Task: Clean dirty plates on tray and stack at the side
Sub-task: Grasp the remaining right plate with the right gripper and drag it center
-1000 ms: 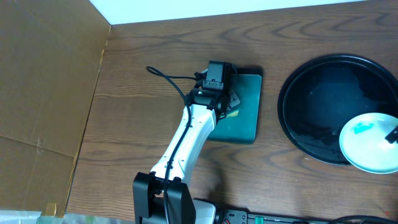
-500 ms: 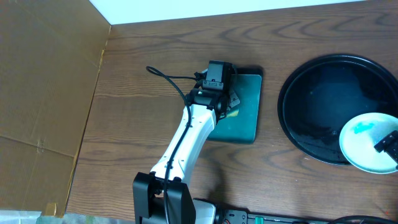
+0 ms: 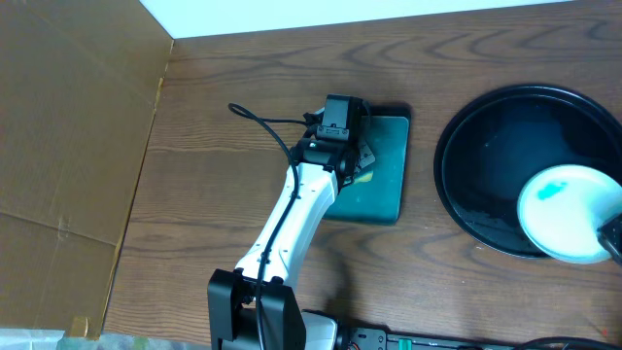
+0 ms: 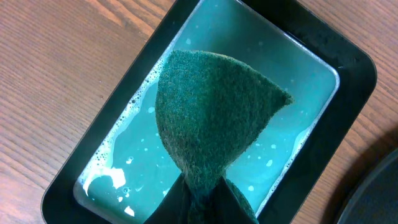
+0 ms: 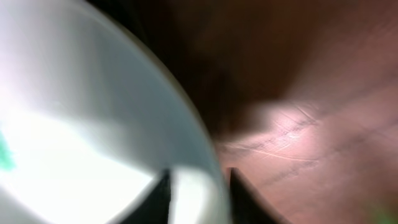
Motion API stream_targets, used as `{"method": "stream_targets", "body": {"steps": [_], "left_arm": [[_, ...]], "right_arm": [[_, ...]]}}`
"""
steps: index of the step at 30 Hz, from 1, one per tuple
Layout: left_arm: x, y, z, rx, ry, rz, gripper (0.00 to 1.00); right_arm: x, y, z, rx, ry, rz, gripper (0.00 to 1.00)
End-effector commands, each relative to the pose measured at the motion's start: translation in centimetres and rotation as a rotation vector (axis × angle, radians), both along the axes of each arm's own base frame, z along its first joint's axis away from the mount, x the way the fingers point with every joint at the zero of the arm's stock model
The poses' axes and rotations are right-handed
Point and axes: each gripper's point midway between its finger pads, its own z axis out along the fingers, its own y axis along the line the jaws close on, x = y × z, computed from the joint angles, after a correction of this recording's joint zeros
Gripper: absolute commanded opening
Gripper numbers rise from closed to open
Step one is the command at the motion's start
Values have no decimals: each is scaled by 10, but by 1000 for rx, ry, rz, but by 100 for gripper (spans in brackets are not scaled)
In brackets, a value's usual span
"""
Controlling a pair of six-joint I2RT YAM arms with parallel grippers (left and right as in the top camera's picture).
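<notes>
Right gripper [image 5: 196, 186] pinches the dirty plate [image 3: 564, 222] by its rim, at the near right edge of the tray [image 3: 457, 136]. Left gripper [image 4: 199, 202] is clamped on the sponge [image 4: 211, 112]. Risk: with an edge-only hold, the plate could pivot or slip free.

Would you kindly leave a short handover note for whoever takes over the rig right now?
Left hand: shut on the green scrub pad, above the soapy teal tray.
Right hand: shut on the rim of the dirty plate, over the rim of the black tray.
Done: plate gripped, pad in hand.
Left: scrub off the blue smear, stack the plate aside; no other plates in view.
</notes>
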Motion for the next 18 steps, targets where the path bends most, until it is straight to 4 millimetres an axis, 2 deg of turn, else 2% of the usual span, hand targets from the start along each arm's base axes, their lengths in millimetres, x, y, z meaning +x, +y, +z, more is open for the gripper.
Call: {"method": "stream_targets", "body": {"steps": [1,6,10,15,18], "left_arm": [[1,3,0,19,-1,-7,7],[1,3,0,19,-1,-7,7],[1,3,0,19,-1,-7,7],[1,3,0,19,-1,-7,7],[1,3,0,19,-1,-7,7]], "right_arm": [[2,9,-2,32,-12,17,1],[27,24,9,108,-137,102,1],[58,37,28,151,-296,210,1],[98,38,51,89,-515,339,1],[108,37,52,69,-556,365,1]]}}
